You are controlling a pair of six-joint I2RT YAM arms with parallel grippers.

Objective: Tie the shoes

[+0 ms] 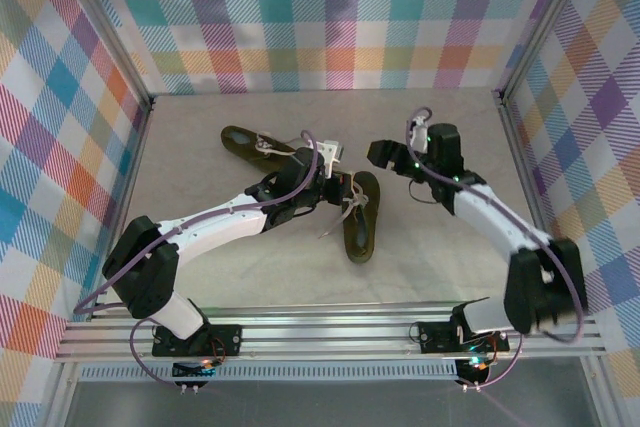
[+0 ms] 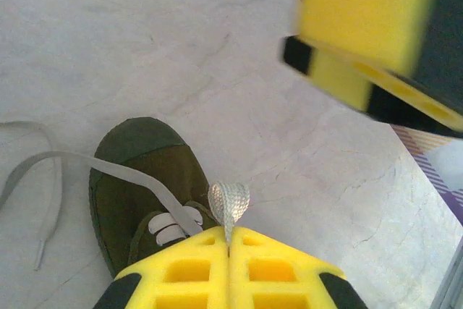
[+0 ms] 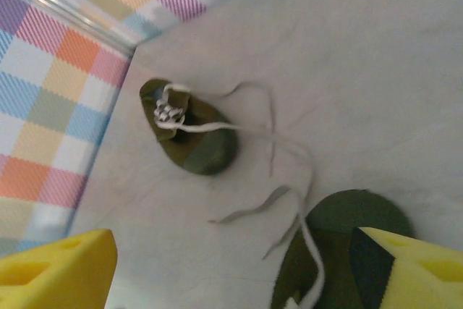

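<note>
On the pale table (image 1: 230, 267), inside plaid walls (image 1: 330, 17), two dark olive shoes are seen lying apart. The far shoe (image 1: 248, 143) is placed toward the back left. The near shoe (image 1: 361, 227) is set close to the middle, between the two arms.

The left gripper (image 2: 228, 236) is held over the near shoe. In the left wrist view its yellow fingers (image 2: 188, 273) are clenched together, and a small cream loop of lace (image 2: 228, 204) is pinched between their tips and stands up from them. One flat lace (image 2: 108, 168) is drawn from the eyelets across the toe of that shoe and is trailed onto the table at the left. A blurred yellow finger (image 2: 362, 27) of the other arm is seen at the upper right of this view.

The right gripper (image 1: 385, 157) is held just beside the near shoe, on its right and apart from the left gripper. In the right wrist view its fingers (image 3: 58, 269) are spread wide and nothing is grasped between them. Beneath them the toe of the near shoe is seen, with a lace running over it. Farther off, near the wall, the far shoe is shown with its laces (image 3: 217, 127) strewn loose and untied over the table.
</note>
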